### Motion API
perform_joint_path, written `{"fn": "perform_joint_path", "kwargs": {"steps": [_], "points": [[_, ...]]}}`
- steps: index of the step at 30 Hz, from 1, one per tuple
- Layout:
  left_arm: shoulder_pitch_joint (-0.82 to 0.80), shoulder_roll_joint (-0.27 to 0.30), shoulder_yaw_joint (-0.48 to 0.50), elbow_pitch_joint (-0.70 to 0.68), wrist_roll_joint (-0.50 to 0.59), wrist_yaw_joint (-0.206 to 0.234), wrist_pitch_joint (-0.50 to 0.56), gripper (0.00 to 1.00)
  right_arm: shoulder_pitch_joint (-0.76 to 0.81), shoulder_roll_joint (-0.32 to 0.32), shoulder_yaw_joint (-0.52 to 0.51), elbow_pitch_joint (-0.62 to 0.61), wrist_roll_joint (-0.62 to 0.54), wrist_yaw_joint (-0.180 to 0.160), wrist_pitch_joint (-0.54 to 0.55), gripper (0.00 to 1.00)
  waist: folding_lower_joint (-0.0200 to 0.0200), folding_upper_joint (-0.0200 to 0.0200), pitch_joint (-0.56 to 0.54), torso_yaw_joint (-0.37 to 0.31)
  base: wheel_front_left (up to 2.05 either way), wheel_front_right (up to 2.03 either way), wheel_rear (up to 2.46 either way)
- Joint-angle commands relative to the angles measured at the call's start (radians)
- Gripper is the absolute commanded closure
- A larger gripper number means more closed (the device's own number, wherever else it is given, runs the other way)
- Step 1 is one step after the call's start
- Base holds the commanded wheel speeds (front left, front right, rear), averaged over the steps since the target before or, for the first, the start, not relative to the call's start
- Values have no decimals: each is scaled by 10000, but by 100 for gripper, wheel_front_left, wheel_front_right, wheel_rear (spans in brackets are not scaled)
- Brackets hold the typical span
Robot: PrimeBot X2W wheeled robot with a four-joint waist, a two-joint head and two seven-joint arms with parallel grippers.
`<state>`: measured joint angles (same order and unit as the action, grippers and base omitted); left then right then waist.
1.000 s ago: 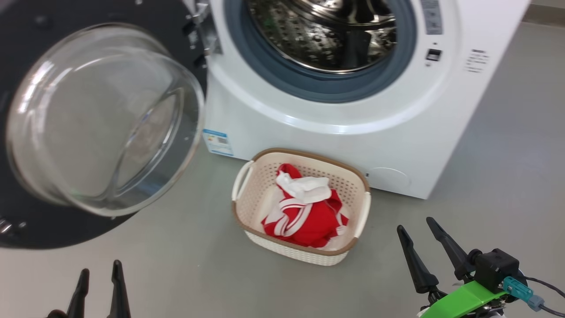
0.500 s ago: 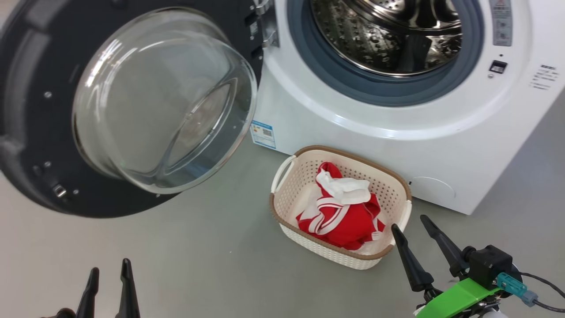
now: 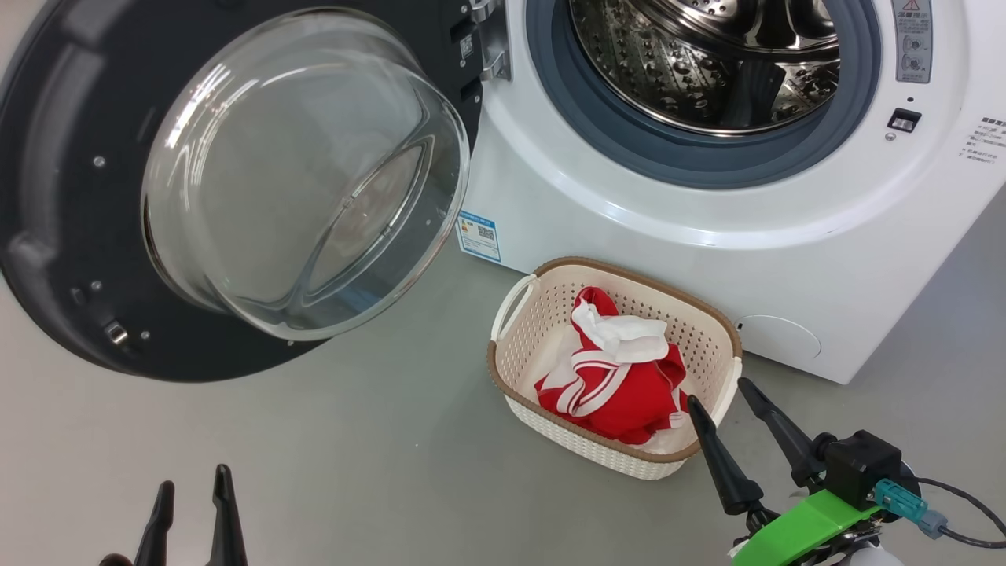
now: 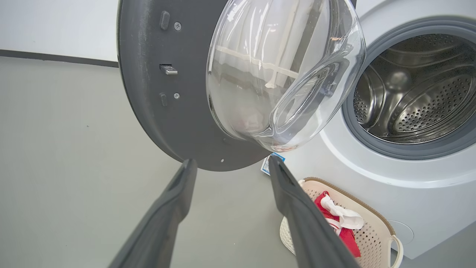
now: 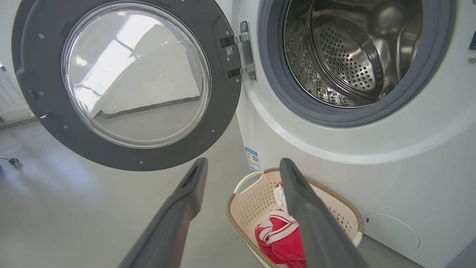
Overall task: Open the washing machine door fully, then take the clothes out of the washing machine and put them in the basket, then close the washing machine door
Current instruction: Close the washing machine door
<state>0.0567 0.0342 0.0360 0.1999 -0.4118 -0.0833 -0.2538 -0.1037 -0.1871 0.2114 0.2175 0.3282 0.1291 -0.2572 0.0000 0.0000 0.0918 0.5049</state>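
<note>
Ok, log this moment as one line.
door open | drum looks empty | clothes in basket | left gripper open | right gripper open | next: close door

Bare laundry-type room: a white washing machine (image 3: pixel 629 236) stands beyond the right gripper (image 3: pixel 717 391), with smooth grey floor (image 3: pixel 354 456) beneath it.

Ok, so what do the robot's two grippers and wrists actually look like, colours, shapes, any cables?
The left gripper has two long, dark grey, tapering fingers with pointed tips. The right gripper has the same fingers, mounted on a bright green plastic bracket beside a black boxy block. A teal plug feeds a thin black cable. I see no markings on the fingers.
</note>
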Motion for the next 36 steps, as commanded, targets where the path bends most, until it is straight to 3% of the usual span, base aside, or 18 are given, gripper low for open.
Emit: {"fn": "perform_joint_path", "kwargs": {"steps": [1,11,12,14,15,23,30,31,36], "points": [[-127,160,331,-272,-51,86,-80,0,-219,-31,231,-202,238,16,-46,0,0,0,-6,-15,0,0,0],[-284,160,377,-339,-365,18,-80,0,-213,-24,164,-207,247,16,-46,0,0,0,-47,-27,0,0,0],[-346,160,406,-387,-350,-15,-80,38,-185,-20,127,-217,246,16,-46,0,0,0,-67,-7,0,0,0],[-534,160,503,-565,-300,-95,-80,89,-130,-5,71,-236,234,16,-46,0,0,0,-98,16,0,0,0],[-655,160,588,-709,-237,-134,-80,100,-111,7,58,-245,227,16,-46,0,0,0,-110,11,0,0,0],[-2244,482,1408,-2257,479,-415,-80,100,44,187,81,-280,229,16,-46,0,0,0,-281,-168,0,0,0],[-4309,2024,1724,-2902,194,-467,-80,100,190,237,19,-361,196,16,-46,0,0,0,-214,-275,0,0,0],[-4309,2024,1724,-2902,194,-467,-80,100,190,237,19,-361,196,16,-46,0,0,0,-214,-275,0,0,0],[-5772,3428,1823,-2226,-403,-471,-80,100,59,229,-8,-393,140,16,-46,0,0,0,4,-429,0,0,0]]}}
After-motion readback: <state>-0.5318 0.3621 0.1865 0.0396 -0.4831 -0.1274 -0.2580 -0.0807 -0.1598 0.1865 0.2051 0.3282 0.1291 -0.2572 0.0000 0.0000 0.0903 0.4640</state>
